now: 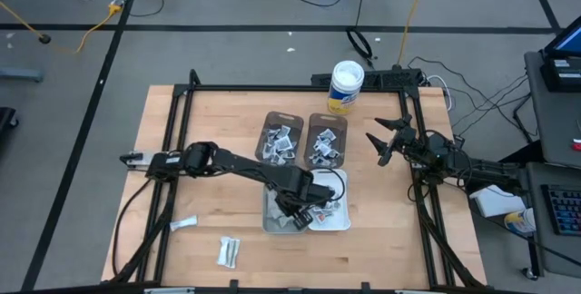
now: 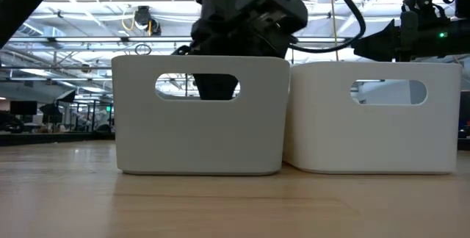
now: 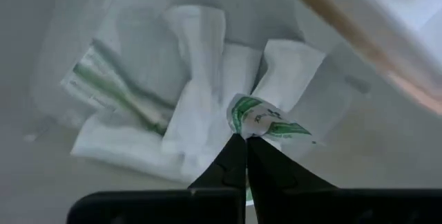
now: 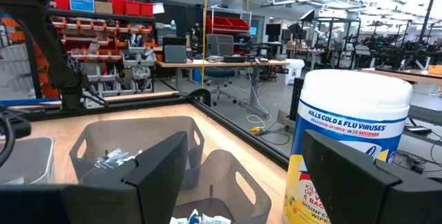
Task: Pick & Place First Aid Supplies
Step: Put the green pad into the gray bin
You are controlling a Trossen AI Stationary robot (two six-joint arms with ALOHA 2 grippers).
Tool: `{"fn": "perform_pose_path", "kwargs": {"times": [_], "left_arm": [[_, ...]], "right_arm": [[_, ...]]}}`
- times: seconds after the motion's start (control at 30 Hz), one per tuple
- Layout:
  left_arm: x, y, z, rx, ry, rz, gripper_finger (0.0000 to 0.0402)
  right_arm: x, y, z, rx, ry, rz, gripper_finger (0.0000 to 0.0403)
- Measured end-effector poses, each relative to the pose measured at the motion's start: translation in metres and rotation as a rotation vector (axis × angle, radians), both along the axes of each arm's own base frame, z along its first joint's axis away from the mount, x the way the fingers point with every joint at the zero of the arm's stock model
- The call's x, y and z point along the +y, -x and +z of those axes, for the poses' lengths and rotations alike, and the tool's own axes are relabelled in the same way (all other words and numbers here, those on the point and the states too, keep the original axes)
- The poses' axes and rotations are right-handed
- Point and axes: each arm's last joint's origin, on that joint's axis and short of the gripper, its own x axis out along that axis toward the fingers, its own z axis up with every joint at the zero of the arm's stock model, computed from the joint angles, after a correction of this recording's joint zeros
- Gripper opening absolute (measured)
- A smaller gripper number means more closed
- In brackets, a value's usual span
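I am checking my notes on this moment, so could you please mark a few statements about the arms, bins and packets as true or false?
1. The left gripper is shut on a green-marked packet inside a white bin. True.
2. The right gripper is shut on the white tub. False: it is open and holds nothing, apart from the tub.
3. Loose packets lie on the table outside the bins. True.
4. The two grey bins are empty. False: both hold packets.
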Motion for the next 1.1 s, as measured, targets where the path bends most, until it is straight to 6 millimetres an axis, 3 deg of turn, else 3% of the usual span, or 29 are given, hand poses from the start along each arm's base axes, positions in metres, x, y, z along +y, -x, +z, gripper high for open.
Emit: {"fn": "perform_pose_path", "kwargs": {"times": [0.3,0.63,0.77,0.93,1.1], "left_arm": [[0.000,0.000,0.001,-0.022,-0.009,-0.061,0.0069],[-0.001,0.000,0.002,-0.017,-0.011,-0.035,0.0232],[0.000,0.003,0.010,-0.016,-0.005,-0.026,0.0279],[0.003,0.014,0.039,-0.036,-0.043,0.092,0.0304],[0.006,0.030,0.056,-0.043,-0.078,0.191,0.0304]], "right_arm": [[0.000,0.000,0.000,0.000,0.000,0.000,0.0279],[0.000,0.000,0.000,0.000,0.000,0.000,0.0279],[0.000,0.000,0.000,0.000,0.000,0.000,0.0279],[0.000,0.000,0.000,0.000,0.000,0.000,0.0279],[0.000,0.000,0.000,-0.001,0.000,0.000,0.0279]]}}
